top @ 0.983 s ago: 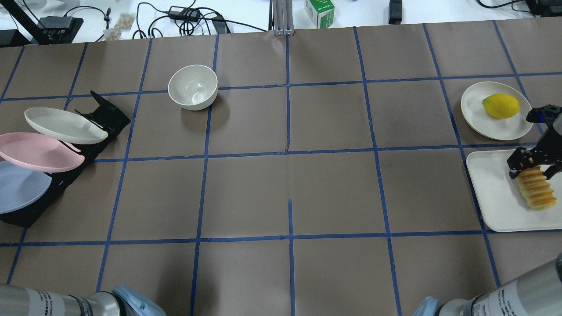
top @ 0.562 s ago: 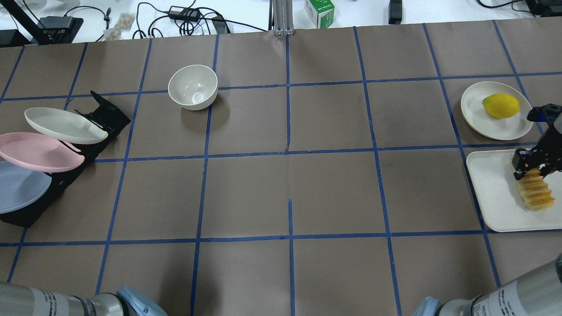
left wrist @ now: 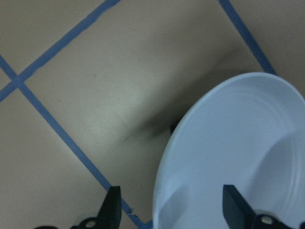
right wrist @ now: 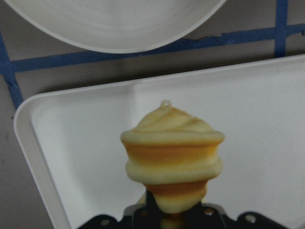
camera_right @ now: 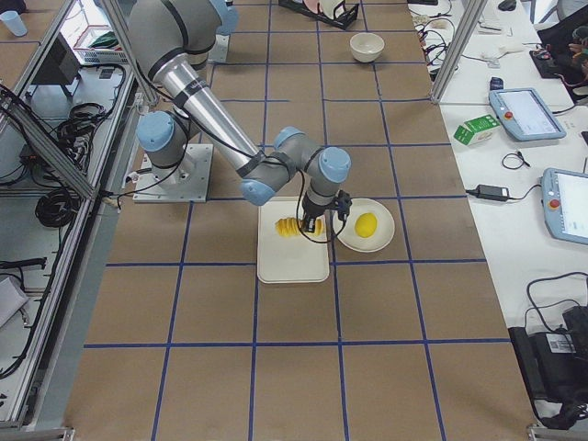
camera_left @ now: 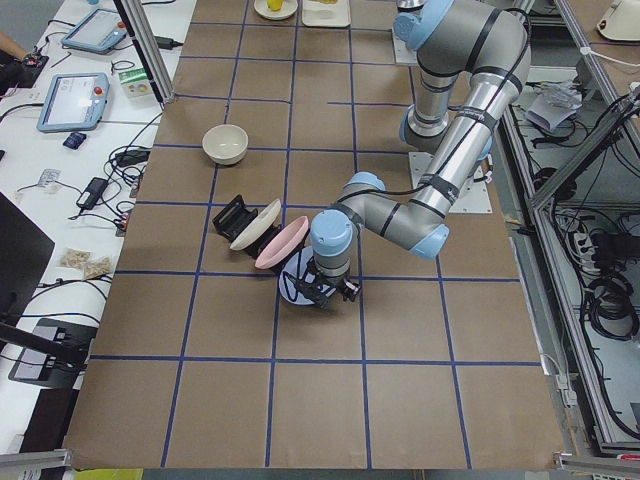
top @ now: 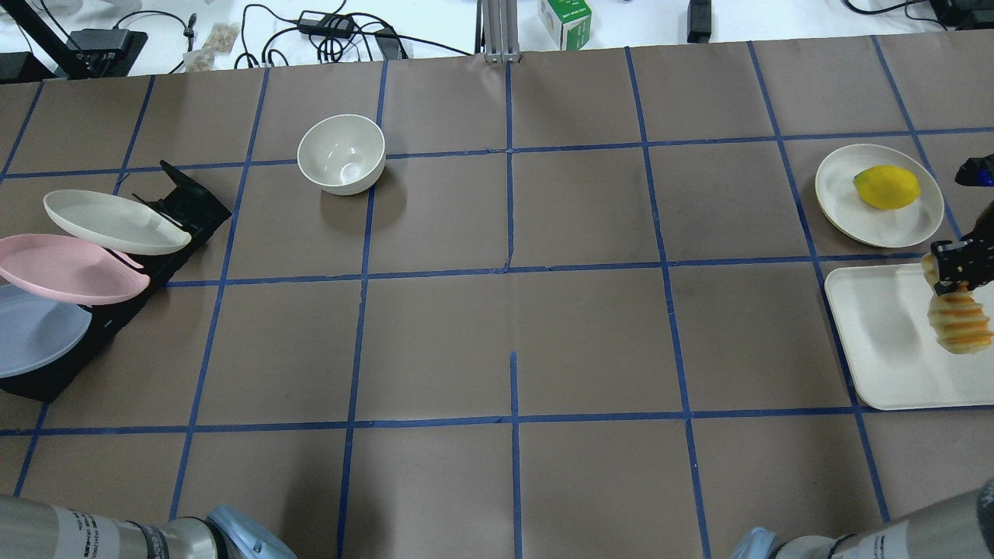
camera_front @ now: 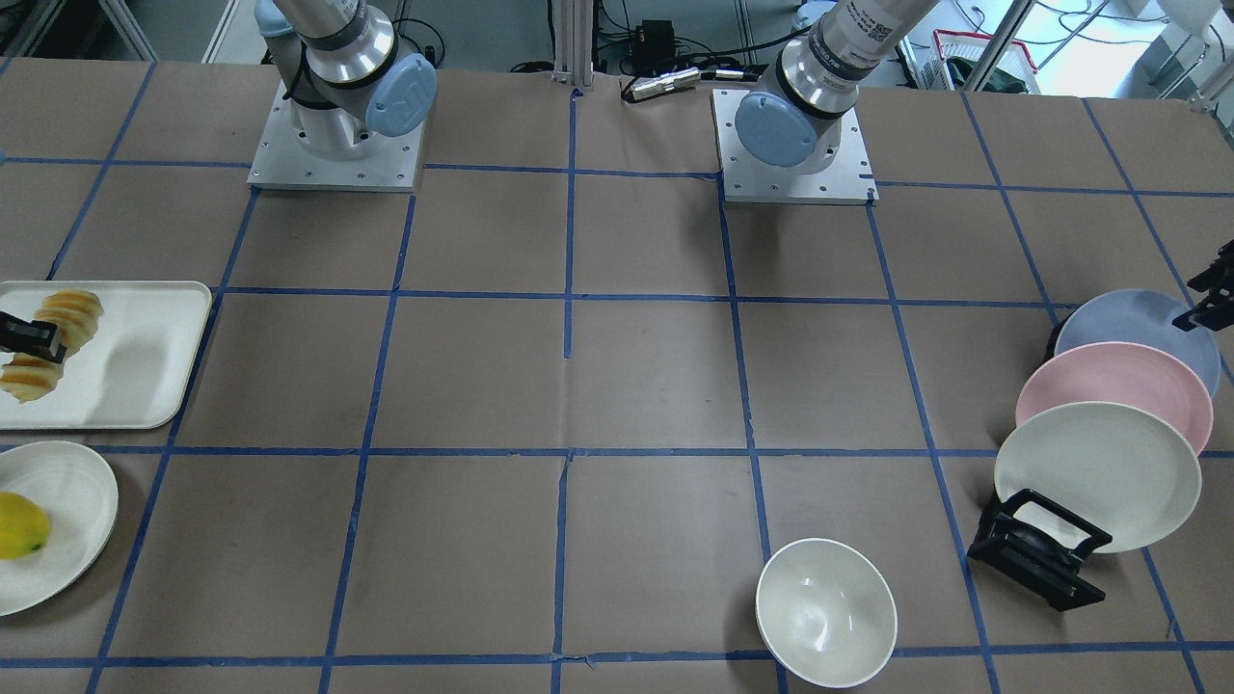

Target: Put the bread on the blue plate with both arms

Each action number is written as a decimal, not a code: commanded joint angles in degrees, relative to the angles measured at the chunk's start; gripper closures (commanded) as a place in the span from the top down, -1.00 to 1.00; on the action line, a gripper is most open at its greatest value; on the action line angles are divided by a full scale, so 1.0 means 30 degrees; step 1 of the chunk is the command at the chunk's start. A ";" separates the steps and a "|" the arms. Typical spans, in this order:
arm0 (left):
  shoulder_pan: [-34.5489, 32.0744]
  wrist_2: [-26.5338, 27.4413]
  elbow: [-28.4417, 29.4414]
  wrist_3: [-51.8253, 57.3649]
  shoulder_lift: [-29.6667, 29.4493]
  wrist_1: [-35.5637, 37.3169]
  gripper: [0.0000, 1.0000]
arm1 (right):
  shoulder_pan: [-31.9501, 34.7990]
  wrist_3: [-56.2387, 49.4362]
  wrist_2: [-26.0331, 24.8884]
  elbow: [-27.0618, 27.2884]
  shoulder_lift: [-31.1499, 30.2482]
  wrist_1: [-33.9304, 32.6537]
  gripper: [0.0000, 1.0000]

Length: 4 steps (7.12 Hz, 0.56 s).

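The bread [top: 961, 326] is a ridged golden and pale loaf, held around its middle in my shut right gripper [top: 960, 268]. It hangs a little above the white tray [top: 874, 341], and one end fills the right wrist view [right wrist: 172, 152]. The blue plate [top: 35, 330] leans in the nearest slot of the black rack [top: 190, 206] at the table's left. My left gripper [left wrist: 172, 210] is open at the plate [left wrist: 238, 152], one finger outside the rim and one over its face. In the front view this gripper [camera_front: 1210, 297] sits at the plate's edge [camera_front: 1123, 333].
A pink plate [top: 70, 268] and a cream-white plate [top: 112, 221] lean in the same rack. A white bowl [top: 342, 154] stands at the back left. A lemon [top: 887, 186] lies on a cream plate [top: 842, 198] just beyond the tray.
My right gripper has risen with the bread. The loaf has come up off the tray and now hangs from the gripper. The plates have not moved.
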 commanded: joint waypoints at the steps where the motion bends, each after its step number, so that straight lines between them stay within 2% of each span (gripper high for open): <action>1: -0.0126 -0.0057 0.0034 -0.0152 -0.0136 -0.0196 0.09 | 0.1025 0.1634 0.0338 -0.1557 -0.0748 0.3280 -1.00; 2: -0.0156 -0.0029 -0.0168 -0.0066 -0.0194 -0.0284 -0.13 | 0.1727 0.3154 0.0512 -0.2581 -0.1244 0.5385 -1.00; 3: -0.0127 -0.0029 0.0062 0.0080 -0.0194 -0.1155 -0.52 | 0.2691 0.4242 0.1355 -0.3316 -0.1626 0.7117 -1.00; 4: -0.0127 -0.0029 0.0094 0.0168 0.0009 -0.1773 -1.00 | 0.3397 0.5820 0.1537 -0.3671 -0.2065 0.8179 -1.00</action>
